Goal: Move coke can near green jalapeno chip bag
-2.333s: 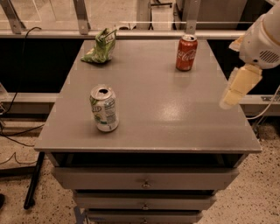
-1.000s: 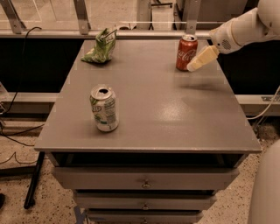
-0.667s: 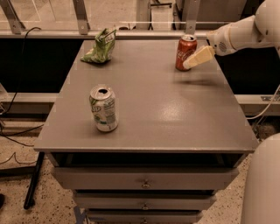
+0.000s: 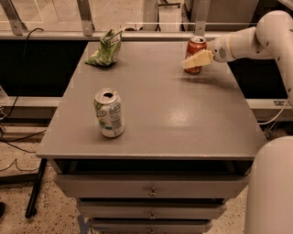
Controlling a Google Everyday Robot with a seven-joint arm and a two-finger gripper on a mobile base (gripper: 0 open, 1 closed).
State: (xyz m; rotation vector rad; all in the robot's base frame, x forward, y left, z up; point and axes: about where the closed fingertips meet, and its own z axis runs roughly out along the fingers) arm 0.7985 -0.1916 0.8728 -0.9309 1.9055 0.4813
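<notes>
Cream-coloured and wedge-shaped, the claw (image 4: 188, 62) is at the far right corner of the grey counter (image 4: 174, 105), reaching in from the right on a white arm (image 4: 247, 40). Its tip lies across the front of the coke can (image 4: 196, 47), and I cannot tell from this angle whether the claw is spread, pressed together or pinching the can. The can stands upright right behind the claw, with its silver top showing above the claw and its red base showing below, resting on the counter. Well to the claw's left, along the same far edge, the green jalapeno chip bag (image 4: 105, 50) sits crumpled and wrinkled, well apart from the coke can. Further out, to the claw's left and much nearer the camera, a white-and-green can (image 4: 109, 113) stands upright with its opened silver top showing. It is far from both the claw and the chip bag. Between the claw and the near edge there is only bare counter with a dull sheen. Below that edge are grey drawers (image 4: 151, 187) with small knobs. Behind the claw, metal posts (image 4: 151, 13) rise past the counter's back edge. Down to the claw's right, a large rounded white part of the robot (image 4: 270, 187) fills the corner of the view.
</notes>
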